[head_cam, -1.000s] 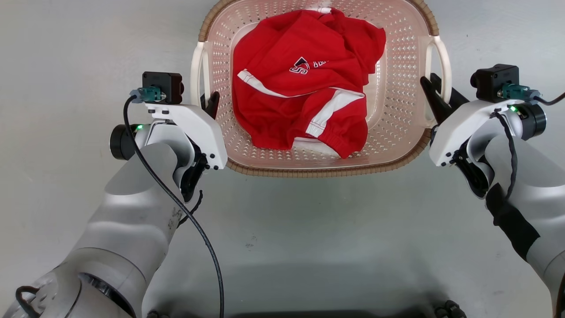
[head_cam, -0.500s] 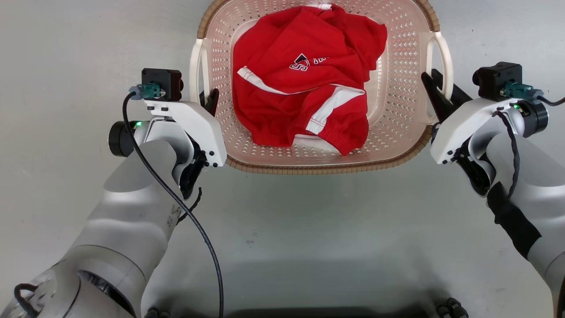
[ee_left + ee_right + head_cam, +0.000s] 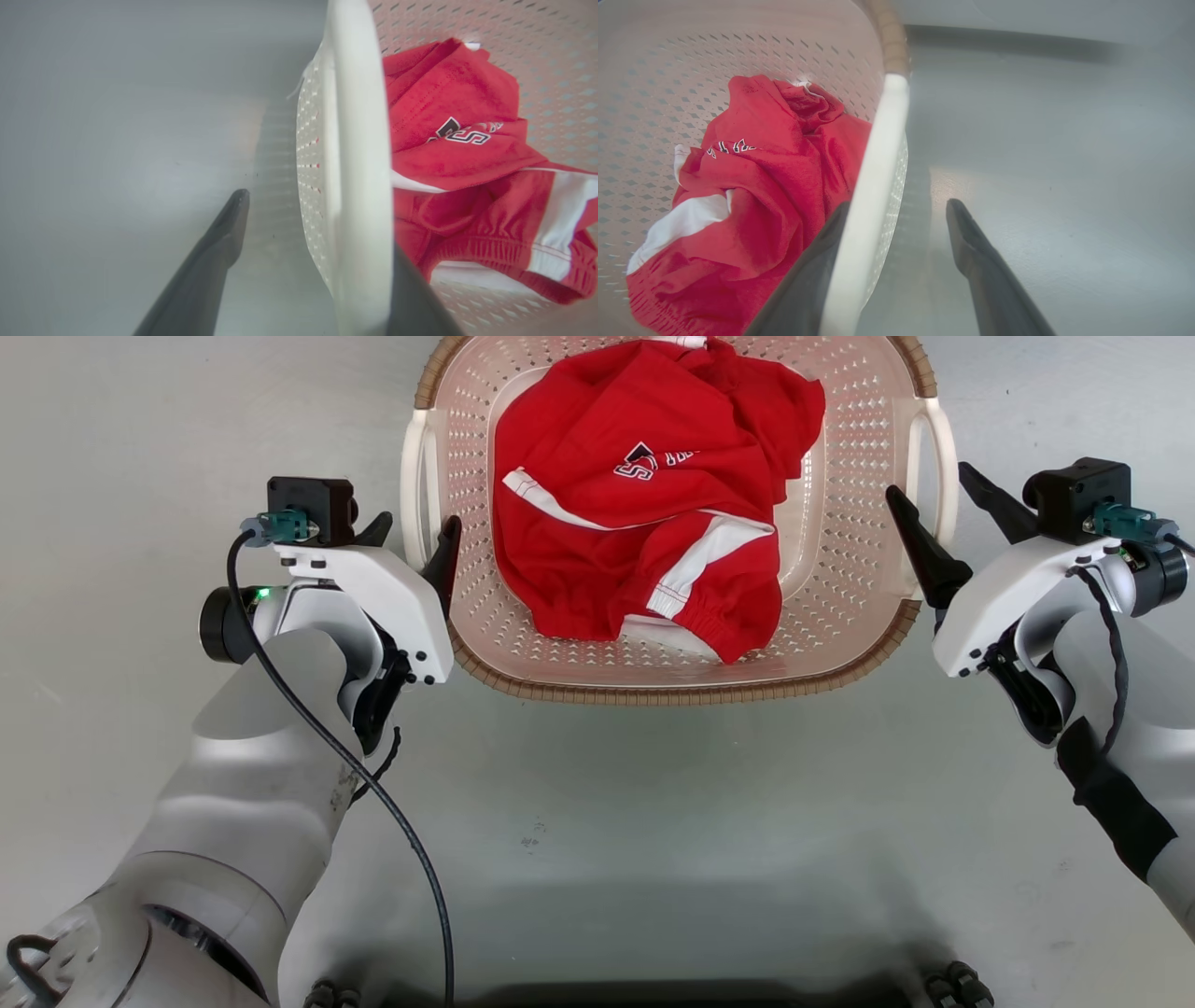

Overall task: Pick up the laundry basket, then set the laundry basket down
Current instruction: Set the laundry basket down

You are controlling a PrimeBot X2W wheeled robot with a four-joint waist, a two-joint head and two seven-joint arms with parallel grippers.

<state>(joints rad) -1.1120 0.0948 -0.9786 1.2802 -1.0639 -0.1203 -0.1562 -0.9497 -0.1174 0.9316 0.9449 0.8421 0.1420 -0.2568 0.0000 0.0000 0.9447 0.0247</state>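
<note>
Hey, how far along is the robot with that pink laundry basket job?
Done, apparently: the pale pink perforated plastic laundry basket with the red garment sits on the grey floor. In hand: the left gripper and right gripper, clamped a second ago, now stand open astride its white handles. Left: drawing both arms clear.

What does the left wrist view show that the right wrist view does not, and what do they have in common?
Left wrist view: the left gripper, open, one finger on each side of the left white handle, and an elastic cuff. Right wrist view: the right gripper, open, astride the right white handle, with the brown woven rim above it. Both: the red garment with its lettering, lying in the perforated pink laundry basket, and the grey floor.
</note>
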